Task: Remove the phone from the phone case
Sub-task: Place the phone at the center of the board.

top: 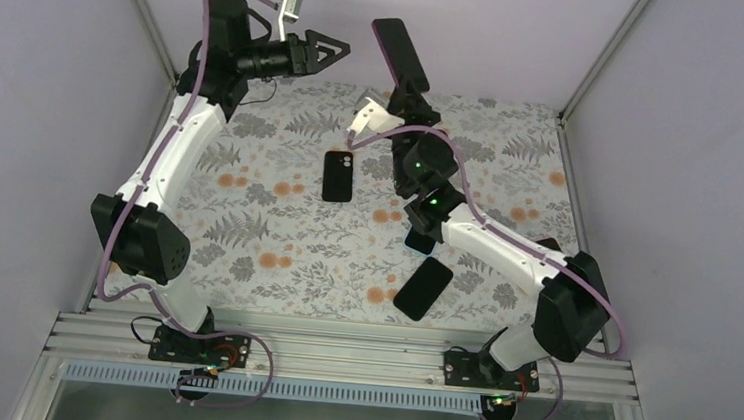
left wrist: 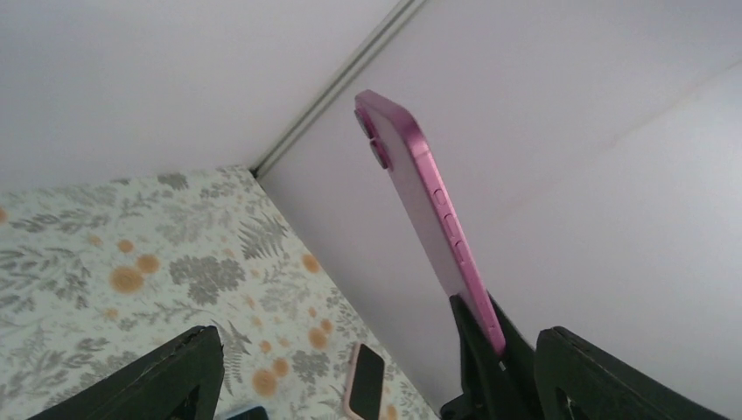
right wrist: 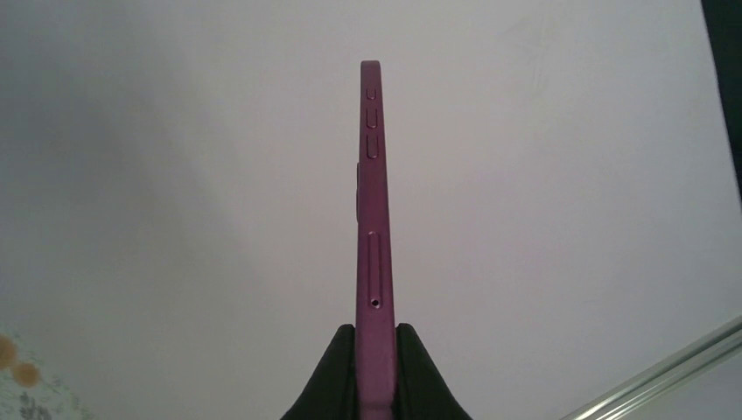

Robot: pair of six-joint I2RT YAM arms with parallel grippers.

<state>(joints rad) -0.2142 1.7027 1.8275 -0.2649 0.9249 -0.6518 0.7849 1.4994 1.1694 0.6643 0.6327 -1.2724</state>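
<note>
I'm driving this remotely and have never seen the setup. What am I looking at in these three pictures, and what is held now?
Two robot arms are bolted at the near edge of the flowered table. The wide picture looks down from above and behind them; the other two come from a camera on each wrist. The right pincer is shut on a pink phone, up in the air. The left pincer is open and empty. On the table lie a dark phone-shaped slab and a second slab nearer the right arm; phone or case, I cannot tell.
</note>
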